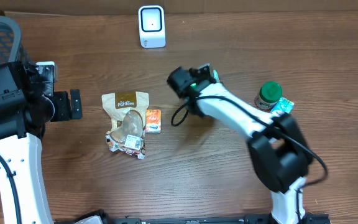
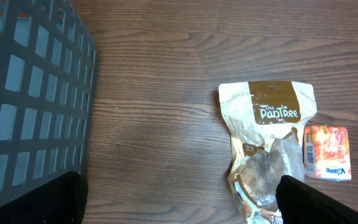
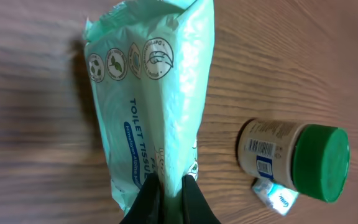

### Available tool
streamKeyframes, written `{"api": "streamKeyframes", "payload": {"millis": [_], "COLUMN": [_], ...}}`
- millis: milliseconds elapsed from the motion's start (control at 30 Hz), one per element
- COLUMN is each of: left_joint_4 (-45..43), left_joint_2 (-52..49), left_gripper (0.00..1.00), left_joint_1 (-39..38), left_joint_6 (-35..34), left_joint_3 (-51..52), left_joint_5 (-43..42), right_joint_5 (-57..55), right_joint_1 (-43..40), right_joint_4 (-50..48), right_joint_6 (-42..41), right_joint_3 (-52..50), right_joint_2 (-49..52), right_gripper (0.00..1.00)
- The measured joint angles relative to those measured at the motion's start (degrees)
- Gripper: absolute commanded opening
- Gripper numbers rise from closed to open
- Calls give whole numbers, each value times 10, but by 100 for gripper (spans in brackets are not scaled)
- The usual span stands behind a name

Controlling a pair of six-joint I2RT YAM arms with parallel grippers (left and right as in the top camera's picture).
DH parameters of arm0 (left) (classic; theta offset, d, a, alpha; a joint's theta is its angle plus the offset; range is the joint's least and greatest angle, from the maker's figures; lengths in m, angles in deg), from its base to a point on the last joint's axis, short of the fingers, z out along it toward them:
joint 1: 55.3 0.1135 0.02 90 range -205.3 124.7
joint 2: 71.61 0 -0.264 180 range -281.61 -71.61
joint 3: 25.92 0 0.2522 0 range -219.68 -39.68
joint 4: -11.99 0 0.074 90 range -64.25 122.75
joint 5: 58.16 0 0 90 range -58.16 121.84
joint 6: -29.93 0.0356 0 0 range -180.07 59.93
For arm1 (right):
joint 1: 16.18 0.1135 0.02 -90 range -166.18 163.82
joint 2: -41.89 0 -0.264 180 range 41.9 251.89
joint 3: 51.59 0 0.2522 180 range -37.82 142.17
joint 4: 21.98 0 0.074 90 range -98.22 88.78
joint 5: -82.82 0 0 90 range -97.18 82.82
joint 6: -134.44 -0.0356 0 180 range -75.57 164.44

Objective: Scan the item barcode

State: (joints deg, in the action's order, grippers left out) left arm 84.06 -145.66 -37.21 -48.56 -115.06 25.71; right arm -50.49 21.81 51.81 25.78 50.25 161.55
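My right tool [image 3: 169,198] is clamped on the near edge of the mint-green tissue pack [image 3: 148,93]. The fingers [image 3: 146,200] are together with only the thin film pinched between them. The pack sticks out away from the wrist camera, with the "TOILET TISSU" print and four round icons facing that camera.

In the overhead view the right tool is over the middle of the table [image 1: 197,180]. It is below and to the right of the white scanner [image 1: 151,26], which stands at the far edge, well apart from the tool. The pack is mostly hidden under my wrist there, so I cannot tell if it touches the table.

A jar [image 1: 269,95] with a green lid stands upright on the right side. A small blue-and-white packet [image 1: 284,106] lies just beside it. The right wrist view shows a barcode label on the jar's side.

My left tool [image 2: 179,202] is spread wide apart and holds nothing. Its fingers [image 2: 61,199] show at the two lower corners of the left wrist view. It hovers at the left of the table, pointing toward the brown PanTree pouch [image 2: 269,124].

The pouch lies flat, and an orange packet [image 2: 328,152] lies just beside its lower half. A crinkled clear pack [image 1: 128,140] overlaps the pouch's lower end. A grey mesh basket [image 2: 30,93] is at the far left, near the left tool.
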Motion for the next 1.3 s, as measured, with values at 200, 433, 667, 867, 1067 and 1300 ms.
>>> {"api": "streamKeyframes", "payload": {"millis": [200,433,667,867,1067,1300], "left_joint_4": [0,0,0,0,0,0], "left_joint_2": [0,0,0,0,0,0], "left_gripper": [99,100,99,100,100,99], "left_joint_1": [0,0,0,0,0,0], "left_joint_6": [0,0,0,0,0,0], "left_joint_3": [0,0,0,0,0,0], "left_joint_5": [0,0,0,0,0,0], "right_joint_5": [-36,41,93,147,276,489], "right_joint_1": [16,81,138,104,-17,-179], "right_joint_4": [0,-9,-24,7,22,21], "right_joint_6": [-3,47,73,61,56,50], "right_joint_3": [-1,-1,-1,44,110,116], "right_joint_2": [27,27,27,26,6,-12], "right_gripper": [20,56,68,61,54,38]}}
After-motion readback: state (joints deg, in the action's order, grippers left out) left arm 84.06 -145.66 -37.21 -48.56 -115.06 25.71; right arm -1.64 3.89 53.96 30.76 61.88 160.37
